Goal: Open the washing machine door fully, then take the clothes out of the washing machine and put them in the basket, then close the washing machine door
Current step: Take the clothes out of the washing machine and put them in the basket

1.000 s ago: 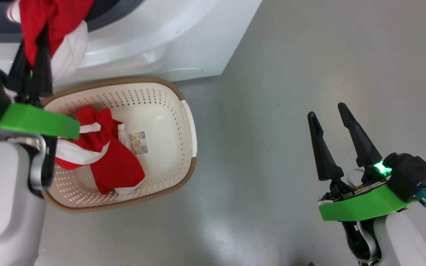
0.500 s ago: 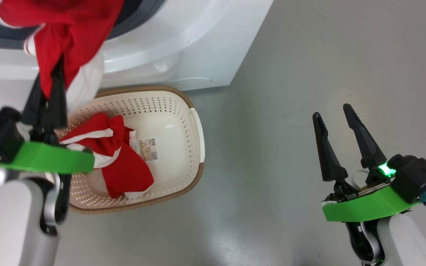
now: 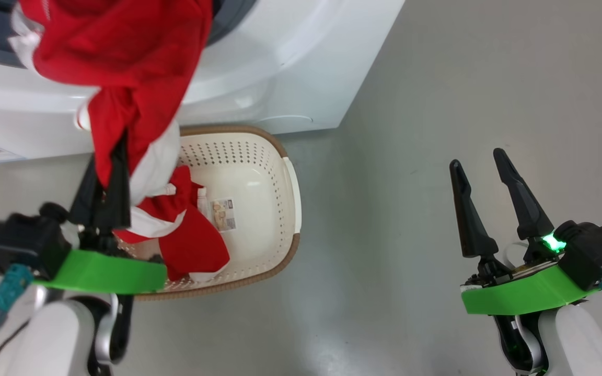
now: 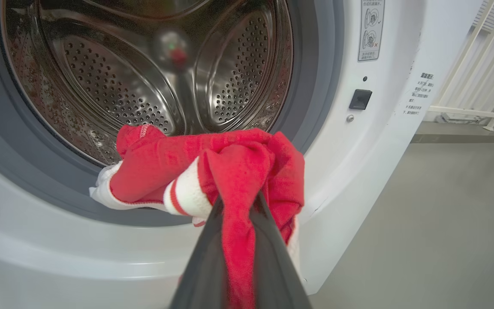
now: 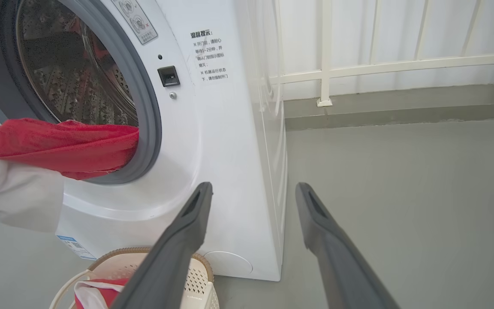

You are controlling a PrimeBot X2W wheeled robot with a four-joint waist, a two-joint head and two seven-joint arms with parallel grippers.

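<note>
Left wrist view: your left gripper (image 4: 237, 206) was clamped on a red garment (image 4: 212, 163) trailing from the washing machine (image 4: 358, 180) mouth. Unloading step. Next move likely needed: swing it over the basket (image 3: 291, 193), w/ another garment (image 3: 196, 245) inside, & release. Right gripper (image 3: 477, 159) gaped, idle.

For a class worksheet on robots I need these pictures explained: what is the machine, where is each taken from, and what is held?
It is a wheeled robot with two arms, each ending in a two-fingered gripper. One picture looks down from its head; the others look along each wrist's fingers. The left gripper is shut on a red garment trailing from the drum of the washer. The right gripper is open and empty. On the floor stands a basket with another red garment inside.
</note>
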